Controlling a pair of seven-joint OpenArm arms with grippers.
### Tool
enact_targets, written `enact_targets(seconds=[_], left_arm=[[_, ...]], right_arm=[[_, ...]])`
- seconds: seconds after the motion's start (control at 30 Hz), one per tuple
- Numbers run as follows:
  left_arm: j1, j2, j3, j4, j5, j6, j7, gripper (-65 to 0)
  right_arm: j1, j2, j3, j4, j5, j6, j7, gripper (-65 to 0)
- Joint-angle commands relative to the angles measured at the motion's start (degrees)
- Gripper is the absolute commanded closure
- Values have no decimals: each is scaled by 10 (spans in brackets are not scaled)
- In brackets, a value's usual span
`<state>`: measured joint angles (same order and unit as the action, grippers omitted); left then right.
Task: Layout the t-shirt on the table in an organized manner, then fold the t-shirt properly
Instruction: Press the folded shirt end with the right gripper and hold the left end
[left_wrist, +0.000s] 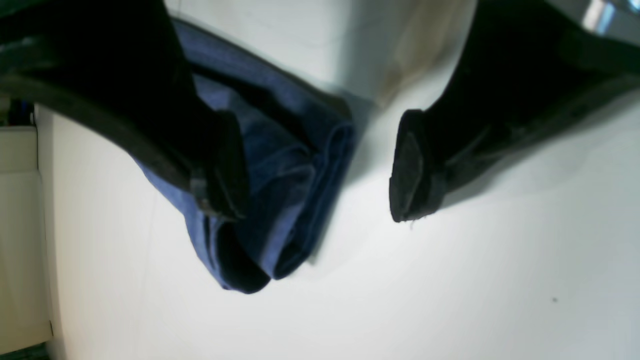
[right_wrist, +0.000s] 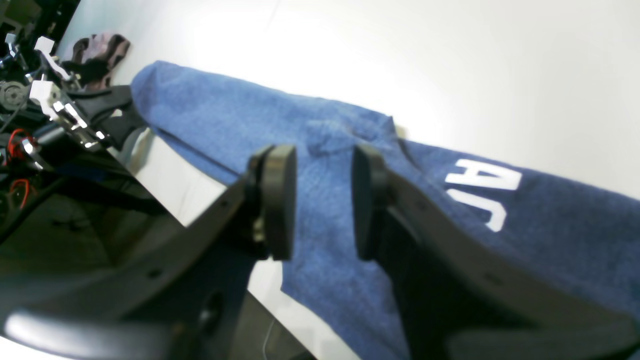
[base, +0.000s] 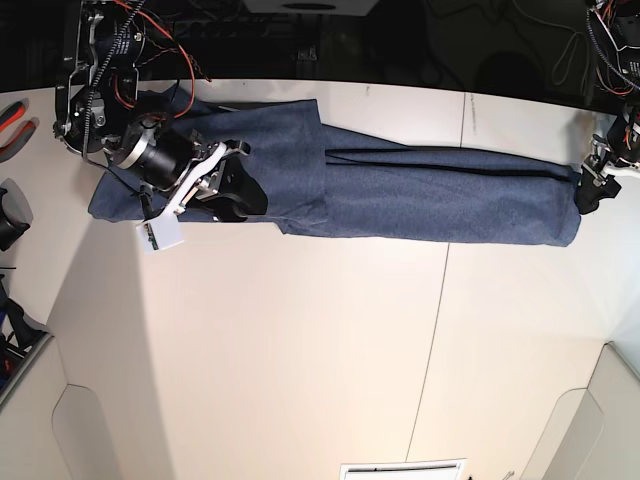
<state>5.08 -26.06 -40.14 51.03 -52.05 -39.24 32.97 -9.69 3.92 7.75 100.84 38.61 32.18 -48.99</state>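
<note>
The navy t-shirt (base: 420, 195) lies folded into a long narrow band across the far part of the off-white table (base: 300, 350). My right gripper (base: 225, 180) hovers over its left part, near the sleeve. In the right wrist view its pads (right_wrist: 280, 200) stand apart with nothing between them, the t-shirt (right_wrist: 325, 125) and its white letters (right_wrist: 480, 192) lying beneath. My left gripper (base: 590, 190) is at the band's right end. In the left wrist view it (left_wrist: 317, 200) is wide open, the bunched t-shirt end (left_wrist: 300, 165) resting on the table beside one finger.
The table's back edge runs just behind the shirt, with cables and arm mounts there. A thin dark seam (base: 435, 330) crosses the tabletop. Red-handled pliers (base: 10, 115) and a dark object (base: 10, 215) sit at the far left. A pinkish-dark cloth (right_wrist: 97, 47) lies beyond the shirt's end.
</note>
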Motion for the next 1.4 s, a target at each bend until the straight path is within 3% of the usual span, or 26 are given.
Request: enact_targets(seconds=[0.0, 0.2, 0.57, 0.8, 1.1, 1.37], left_arm=[[-5, -17, -3, 8, -30, -8, -12, -476], [-5, -19, -3, 8, -139, -8, 49, -475], [-4, -10, -3, 8, -98, -8, 47, -475], [-4, 15, -2, 8, -98, -8, 52, -475], [-3, 21, 81, 8, -98, -8, 34, -475], [-3, 21, 86, 8, -100, -8, 24, -472]], right_arm=[[4, 0, 0, 10, 12, 6, 9, -190], [4, 0, 0, 10, 12, 6, 9, -190], [4, 0, 0, 10, 12, 6, 10, -190], [4, 0, 0, 10, 12, 6, 9, -190], [4, 0, 0, 10, 12, 6, 10, -190], [4, 0, 0, 10, 8, 6, 10, -190]])
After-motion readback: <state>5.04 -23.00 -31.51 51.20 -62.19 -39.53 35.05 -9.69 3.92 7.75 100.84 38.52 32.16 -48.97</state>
